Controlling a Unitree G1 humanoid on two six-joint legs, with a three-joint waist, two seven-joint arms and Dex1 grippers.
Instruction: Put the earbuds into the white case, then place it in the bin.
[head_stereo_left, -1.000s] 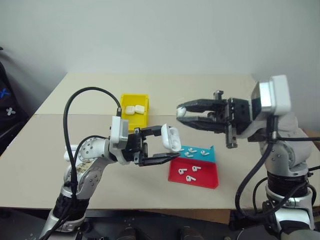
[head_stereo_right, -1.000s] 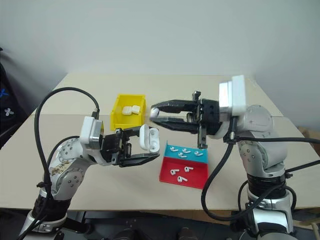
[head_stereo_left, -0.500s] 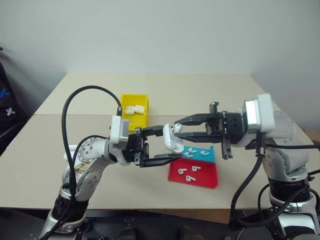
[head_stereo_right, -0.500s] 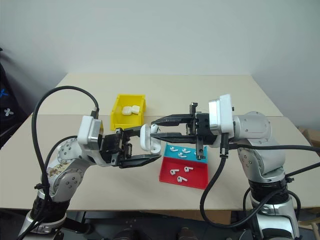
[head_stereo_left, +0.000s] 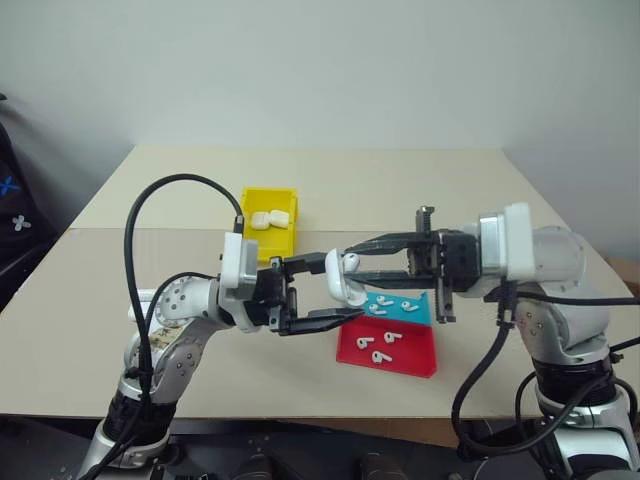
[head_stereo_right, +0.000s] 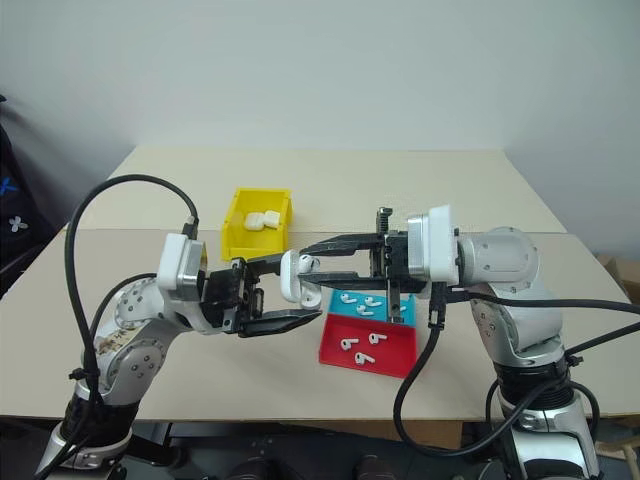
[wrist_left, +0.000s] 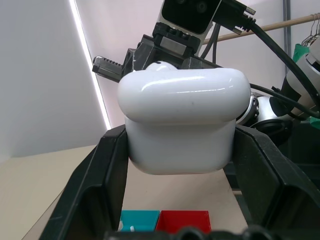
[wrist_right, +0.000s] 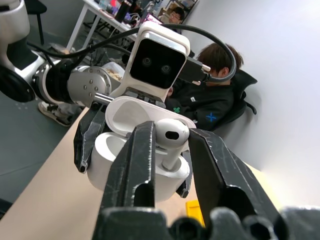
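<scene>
Right wrist view: my right gripper (wrist_right: 167, 150) has its fingers spread slightly around an earbud (wrist_right: 171, 135), its stem dipping into the open white case (wrist_right: 130, 150); I cannot tell if it touches them. My left gripper (head_stereo_left: 330, 292) pinches that case above the table's (head_stereo_left: 460, 180) middle. More earbuds (head_stereo_left: 385, 340) lie on the red-and-teal tray (head_stereo_left: 412, 362). The yellow bin (head_stereo_left: 268, 200), farther back, holds other cases (head_stereo_left: 268, 219).
</scene>
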